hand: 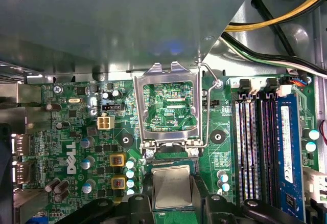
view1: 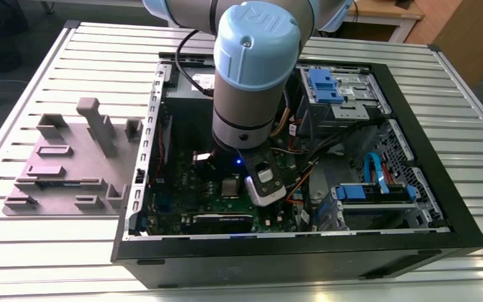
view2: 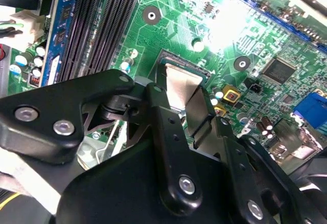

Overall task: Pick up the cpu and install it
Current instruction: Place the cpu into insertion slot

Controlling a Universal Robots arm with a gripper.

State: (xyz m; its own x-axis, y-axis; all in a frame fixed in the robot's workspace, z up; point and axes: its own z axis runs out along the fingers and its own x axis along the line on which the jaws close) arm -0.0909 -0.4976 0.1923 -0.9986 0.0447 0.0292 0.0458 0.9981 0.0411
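Inside the open computer case, your gripper has its jaws pressed in on the cpu. It pinches the chip by two opposite edges, so the pale metal top lies flat and level with the motherboard. The chip sits directly over the socket; you cannot tell whether it touches down or hangs just above. The hinged socket frame stands swung back, which by my judgement leaves the opening free for a straight descent. In the second wrist view the chip shows between the black fingers.

As for what holds what, the case carries the board, loose cables and blue-latched drive bays, and one memory slot holds a blue stick. On the exterior view's left, a grey fixture tray lies on the slatted table.
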